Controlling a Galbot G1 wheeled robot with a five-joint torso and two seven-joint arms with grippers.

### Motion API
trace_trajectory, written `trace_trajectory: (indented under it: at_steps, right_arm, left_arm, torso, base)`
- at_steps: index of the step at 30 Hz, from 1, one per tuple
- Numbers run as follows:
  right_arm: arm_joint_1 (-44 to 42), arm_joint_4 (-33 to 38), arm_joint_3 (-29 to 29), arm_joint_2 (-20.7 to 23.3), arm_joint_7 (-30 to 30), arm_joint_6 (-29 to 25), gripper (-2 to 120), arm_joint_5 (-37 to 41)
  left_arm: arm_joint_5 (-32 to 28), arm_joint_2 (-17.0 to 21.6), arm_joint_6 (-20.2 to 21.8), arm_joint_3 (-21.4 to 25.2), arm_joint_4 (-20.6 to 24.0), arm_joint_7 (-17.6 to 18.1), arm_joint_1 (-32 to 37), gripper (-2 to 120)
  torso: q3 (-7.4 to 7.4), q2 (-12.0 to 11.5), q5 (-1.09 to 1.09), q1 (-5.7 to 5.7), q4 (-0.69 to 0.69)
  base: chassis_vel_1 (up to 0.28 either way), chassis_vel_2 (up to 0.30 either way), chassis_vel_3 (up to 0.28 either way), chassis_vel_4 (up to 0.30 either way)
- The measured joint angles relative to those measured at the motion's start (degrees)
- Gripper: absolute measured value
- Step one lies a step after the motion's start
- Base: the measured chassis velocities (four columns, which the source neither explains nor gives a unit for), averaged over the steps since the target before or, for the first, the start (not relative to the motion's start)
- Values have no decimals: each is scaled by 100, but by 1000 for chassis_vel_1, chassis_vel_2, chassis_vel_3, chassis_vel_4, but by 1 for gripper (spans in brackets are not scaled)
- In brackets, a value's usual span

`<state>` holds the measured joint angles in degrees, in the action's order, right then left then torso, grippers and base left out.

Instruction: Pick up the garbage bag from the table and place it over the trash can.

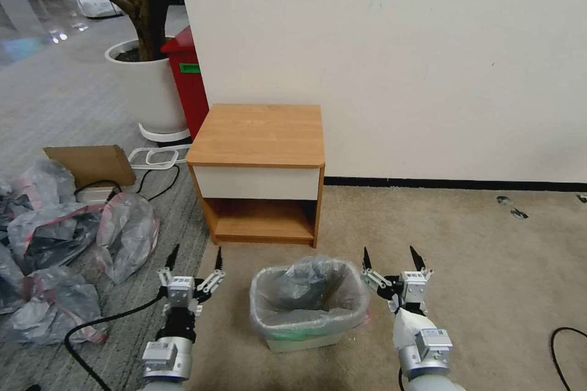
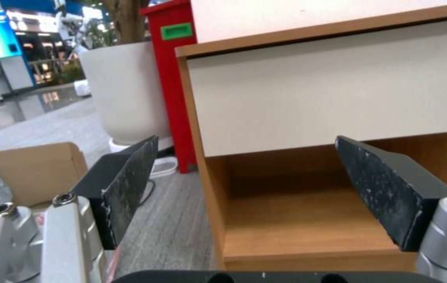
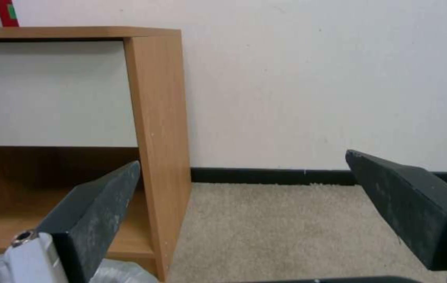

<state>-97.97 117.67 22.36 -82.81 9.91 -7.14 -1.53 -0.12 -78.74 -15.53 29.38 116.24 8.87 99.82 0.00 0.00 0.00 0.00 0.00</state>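
While its crinkled grey film sags into the opening, the thin translucent garbage bag (image 1: 309, 293) lines the small cream-white rectangular trash can (image 1: 304, 342), its edge folded out over the rolled rim with a trace of pink-red band at the right corner. The bag's mouth faces upward, and the bin's longer side runs left to right, parallel to the front of the orange-brown wooden table (image 1: 260, 134) just behind it, whose top is bare.

The left gripper (image 1: 195, 259) hangs beside the bin's left side and the right gripper (image 1: 391, 259) beside its right, each with dark fingers spread wide and holding nothing, neither touching the plastic.

From the head view come the bulkier grey bags (image 1: 125, 235) with dark contents heaped on the carpet to the robot's left, along with a brown cardboard sheet (image 1: 92, 164). The left wrist view adds the table's white drawer front (image 2: 328, 90) and open lower shelf (image 2: 297, 224) close up, with a tall red bin (image 2: 174, 78) and a white round planter (image 2: 127, 90) beyond. The right wrist view shows the table's side panel (image 3: 160, 129), the white wall (image 3: 328, 78) and its black baseboard (image 3: 270, 175).
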Motion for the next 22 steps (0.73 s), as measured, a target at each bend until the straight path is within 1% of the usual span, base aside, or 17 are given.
trace_trajectory:
  at_steps: [22]
  right_arm:
    - [8, 3, -11, 8, -14, 13, 100, -1]
  left_arm:
    - [-45, 0, 66, -12, 1, 17, -4, 86]
  torso:
    - [0, 0, 0, 0, 0]
  base:
    - [0, 0, 0, 0]
